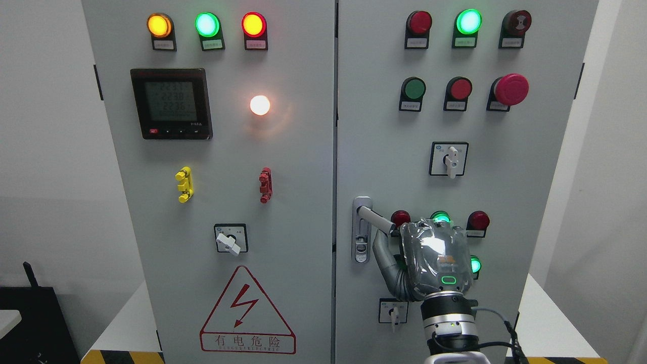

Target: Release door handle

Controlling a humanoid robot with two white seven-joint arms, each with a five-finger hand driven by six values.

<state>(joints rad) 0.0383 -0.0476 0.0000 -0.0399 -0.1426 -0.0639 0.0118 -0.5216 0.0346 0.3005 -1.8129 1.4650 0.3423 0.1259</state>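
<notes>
The grey door handle (pixel 375 217) sits at the left edge of the cabinet's right door (pixel 384 126). Its lever is swung out of its upright base plate (pixel 361 242) and slants down to the right. My right hand (pixel 398 233) comes up from the bottom edge, its shiny back facing the camera. The lever's free end stops in view at the hand's left edge; the back of the hand hides the fingers. The thumb (pixel 382 253) curves up just below the lever. The left arm is out of view.
Lit indicator lamps, push buttons, a red emergency stop (pixel 510 89) and rotary switches (pixel 449 159) cover both doors. The left door carries a meter (pixel 171 103) and a lightning warning sign (pixel 247 313). A cable (pixel 508 328) trails from my wrist. Yellow-black tape marks the floor edge.
</notes>
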